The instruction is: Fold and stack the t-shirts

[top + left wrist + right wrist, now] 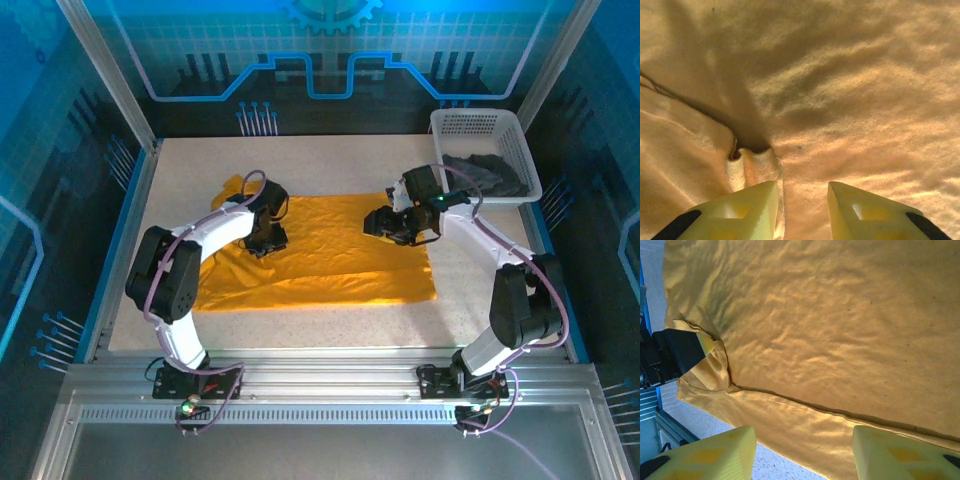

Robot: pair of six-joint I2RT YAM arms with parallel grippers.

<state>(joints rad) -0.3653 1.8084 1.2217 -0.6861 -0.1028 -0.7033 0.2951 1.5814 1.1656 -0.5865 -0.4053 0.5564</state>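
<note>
Speckled white tabletop (320,328), blue-lit enclosure. Orange-yellow t-shirt (330,255): spread flat at centre. Charcoal t-shirt (485,172): bunched in white lattice basket (480,120), far right corner. Left fingers (740,210): narrowly parted on the orange cloth, ribbed hem beside one, nothing clamped. Right fingers (715,455): wide apart above the same shirt, released.

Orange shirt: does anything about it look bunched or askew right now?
Yes. The orange shirt lies mostly flat, but its ribbed edge is puckered up into a small lump beside the left hand, with creases running from it. The grey shirt lies crumpled in the basket, unfolded.
</note>
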